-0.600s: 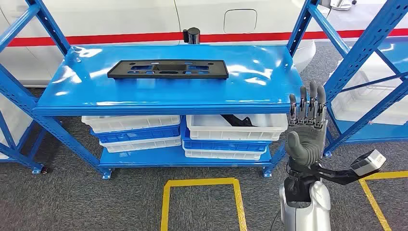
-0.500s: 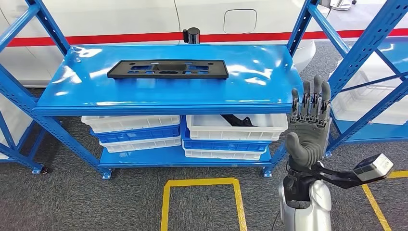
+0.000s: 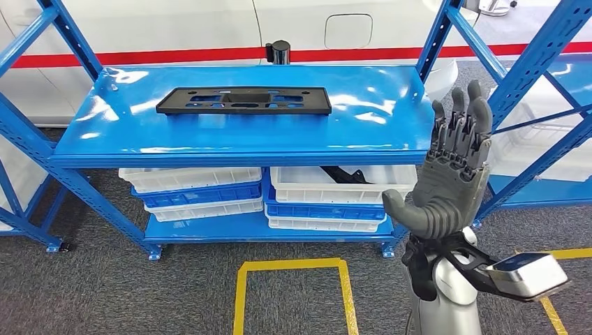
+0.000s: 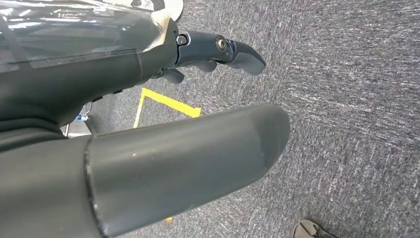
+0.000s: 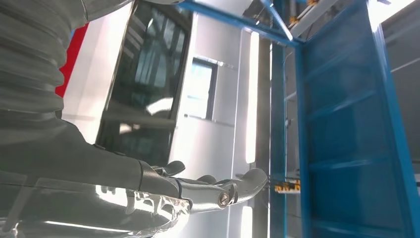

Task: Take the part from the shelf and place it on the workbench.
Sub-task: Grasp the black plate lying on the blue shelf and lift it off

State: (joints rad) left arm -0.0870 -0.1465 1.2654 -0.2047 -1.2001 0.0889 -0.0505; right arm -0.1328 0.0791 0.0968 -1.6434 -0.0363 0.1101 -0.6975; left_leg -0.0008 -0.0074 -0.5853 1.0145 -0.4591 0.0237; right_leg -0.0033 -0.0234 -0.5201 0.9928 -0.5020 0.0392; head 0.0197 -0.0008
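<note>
A long flat black part [image 3: 243, 100] with cut-outs lies on the top board of the blue shelf [image 3: 363, 129], left of centre. My right hand [image 3: 450, 171] is raised beside the shelf's right front corner, fingers straight and apart, thumb out to the side, holding nothing. It stands well to the right of the part and does not touch it. In the right wrist view the same hand [image 5: 163, 191] is bare against a blue rack frame. My left hand [image 4: 124, 99] hangs over grey carpet with thumb and fingers apart and nothing in it.
White and blue bins [image 3: 342, 185] are stacked on the lower shelf; one holds a dark piece. A second blue rack [image 3: 537, 105] stands close on the right. Yellow floor tape [image 3: 293, 265] marks a box before the shelf. A shoe [image 4: 309, 229] is near my left hand.
My right hand has risen and come nearer the camera, and its thumb has swung out to the side. The part and the shelf have not moved.
</note>
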